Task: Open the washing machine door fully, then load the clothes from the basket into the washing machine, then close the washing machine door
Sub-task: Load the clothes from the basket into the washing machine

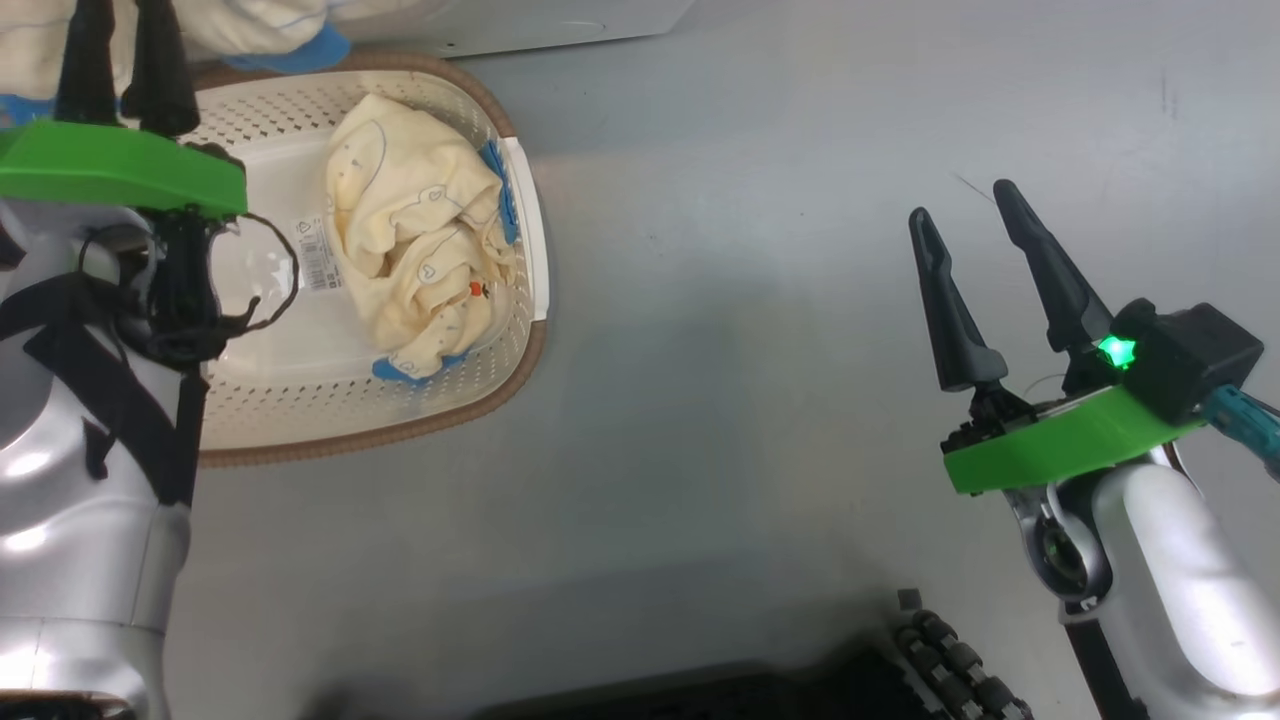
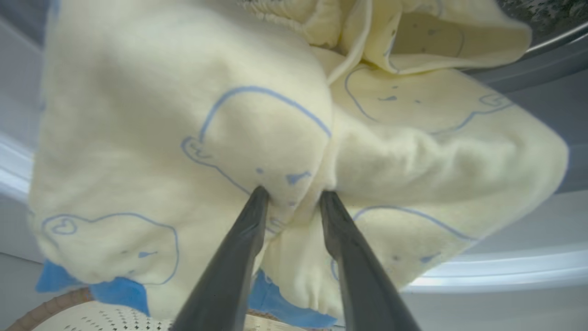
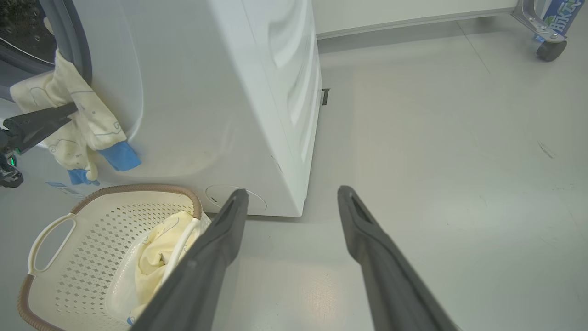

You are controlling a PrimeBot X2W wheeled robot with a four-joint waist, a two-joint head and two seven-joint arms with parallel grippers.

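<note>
While clothes (image 3: 80,120) hang from the washing machine (image 3: 206,92), the basket (image 3: 138,188) sits below.

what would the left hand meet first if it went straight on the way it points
The cream garment: the left hand's fingertips press into it where it hangs from the washing machine. What lies behind the cloth is hidden.

The arms (image 1: 1190,590) are shiny, round and silver-white. The left pincer (image 2: 294,193) and right pincer (image 1: 960,201) each have two long, dark, pointy fingers (image 1: 950,310) on a bright green plate (image 1: 1060,445). A green light (image 1: 1116,351) glows on a black box (image 1: 1195,350). Black cables (image 1: 180,290) loop at the left wrist.
</note>
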